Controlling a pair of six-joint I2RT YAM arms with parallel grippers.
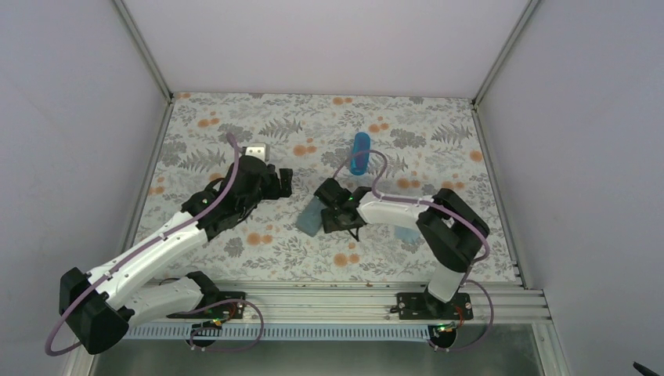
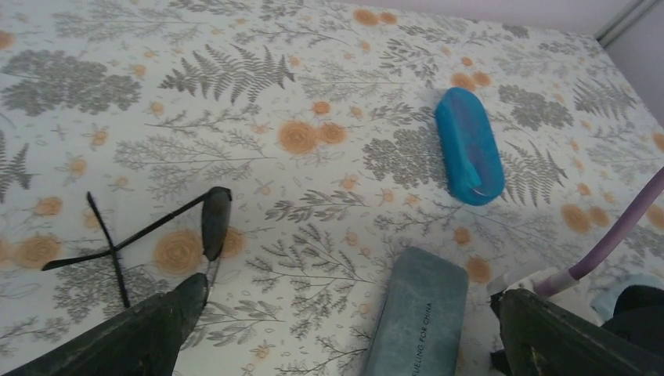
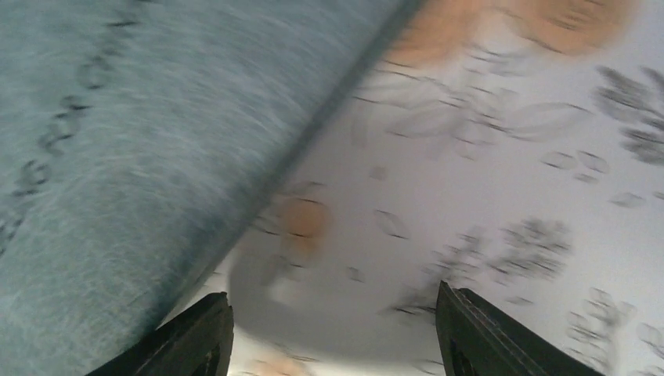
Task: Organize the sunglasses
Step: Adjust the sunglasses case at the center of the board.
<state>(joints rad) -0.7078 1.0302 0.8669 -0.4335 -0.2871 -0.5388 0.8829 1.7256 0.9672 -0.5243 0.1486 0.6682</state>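
My left claw (image 2: 351, 298) was spread wide well above the tabletop (image 2: 117, 47), pinching nothing. Down beyond its left finger (image 2: 156, 329) lay the black sunglasses (image 2: 214, 223), flat on the tabletop with their thin arms crossed and one dark lens almost at that fingertip in the view. Nearer the right finger (image 2: 564, 341) lay the grey case (image 2: 419, 313), its near end cut off by the edge of the view. My right claw (image 3: 337, 313) hung low beside that case, its fingers apart with only bare tabletop between them; the case sat blurred, ahead and to the left. Farther back the blue case (image 2: 468, 145) lay shut, apart from the grey one.
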